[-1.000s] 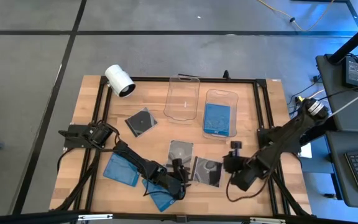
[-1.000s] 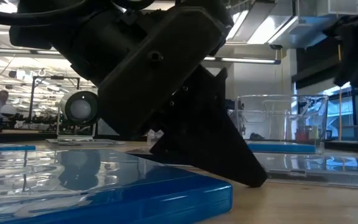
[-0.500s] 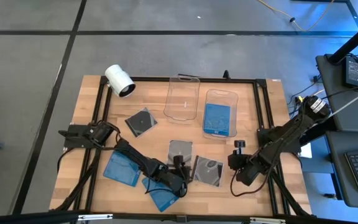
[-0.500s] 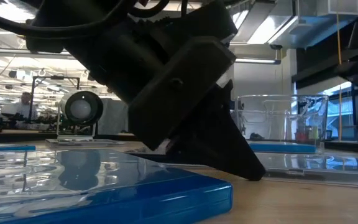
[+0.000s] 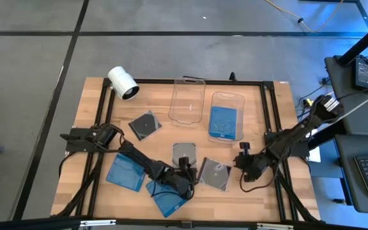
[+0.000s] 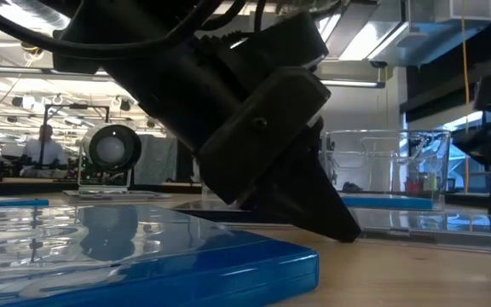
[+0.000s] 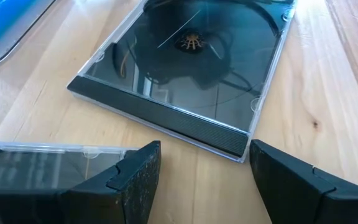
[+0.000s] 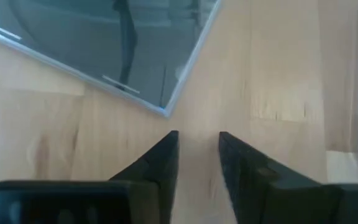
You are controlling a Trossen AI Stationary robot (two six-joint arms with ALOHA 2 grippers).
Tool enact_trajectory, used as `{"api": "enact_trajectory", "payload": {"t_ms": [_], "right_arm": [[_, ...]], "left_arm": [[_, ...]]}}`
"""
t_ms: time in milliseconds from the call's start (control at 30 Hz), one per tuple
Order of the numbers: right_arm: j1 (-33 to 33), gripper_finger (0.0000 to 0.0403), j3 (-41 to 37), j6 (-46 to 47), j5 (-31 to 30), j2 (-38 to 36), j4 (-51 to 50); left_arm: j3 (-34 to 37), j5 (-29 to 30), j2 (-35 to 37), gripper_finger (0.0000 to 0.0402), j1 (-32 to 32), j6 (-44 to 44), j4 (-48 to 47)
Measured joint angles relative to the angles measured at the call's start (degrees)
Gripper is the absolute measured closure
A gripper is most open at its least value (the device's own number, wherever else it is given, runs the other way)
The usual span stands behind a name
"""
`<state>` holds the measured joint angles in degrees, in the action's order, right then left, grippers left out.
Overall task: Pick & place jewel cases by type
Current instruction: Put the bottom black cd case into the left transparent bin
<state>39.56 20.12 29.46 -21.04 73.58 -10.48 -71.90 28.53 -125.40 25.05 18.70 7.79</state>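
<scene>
Three dark jewel cases with discs lie flat on the table (image 5: 280, 191): one at the far left (image 5: 145, 124), one in the middle (image 5: 184, 153), one nearer the right (image 5: 214, 174). Two blue cases (image 5: 125, 171) (image 5: 168, 199) lie near the front edge. My left gripper (image 5: 190, 177) (image 7: 204, 168) is low and open, its fingers astride the near corner of the right dark case (image 7: 185, 68). My right gripper (image 5: 240, 170) (image 8: 199, 149) hangs open by a narrow gap just right of that case (image 8: 104, 43), with nothing in it. My left gripper has one finger (image 7: 129, 180) standing right beside the edge of the middle dark case (image 7: 42, 158). I cannot tell whether it touches that edge. Its fingers slant down toward the table's right.
Two clear tubs stand at the back: an empty one (image 5: 187, 101) and one holding a blue case (image 5: 225, 116). A white cylinder (image 5: 123, 83) lies at the far left corner. A black frame (image 5: 270, 108) runs round the tabletop. A person shows far behind in the low view.
My right gripper has come down toward the table and drawn a little toward the far edge, tipping as it sank; its gap is unchanged. My left gripper has edged slightly toward the far edge. The right dark case has turned a little clockwise.
</scene>
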Motion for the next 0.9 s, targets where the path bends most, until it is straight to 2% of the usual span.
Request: {"api": "enact_trajectory", "payload": {"t_ms": [300,500,633,733,900], "right_arm": [[-0.8,0.0283,-2.9,-9.2,3.0,0.3,12.0],[-0.8,0.0283,-2.9,-5.8,4.9,0.3,12.4],[-0.8,0.0282,-2.6,-1.4,8.5,0.1,11.6],[-0.8,0.0282,-2.6,-1.3,9.6,0.1,11.7],[-0.7,0.0282,-2.6,-1.4,9.9,0.1,11.3]], "left_arm": [[0.0,-0.4,0.0,0.0162,-0.7,-2.5,0.1],[0.1,-1.5,0.1,0.0162,-1.0,-3.1,0.6],[0.1,-4.7,0.1,0.0162,-1.5,-3.3,0.6],[0.1,-7.3,0.1,0.0162,-2.1,-2.8,0.0],[0.1,-9.7,0.2,0.0162,-2.8,4.1,-1.2]]}}
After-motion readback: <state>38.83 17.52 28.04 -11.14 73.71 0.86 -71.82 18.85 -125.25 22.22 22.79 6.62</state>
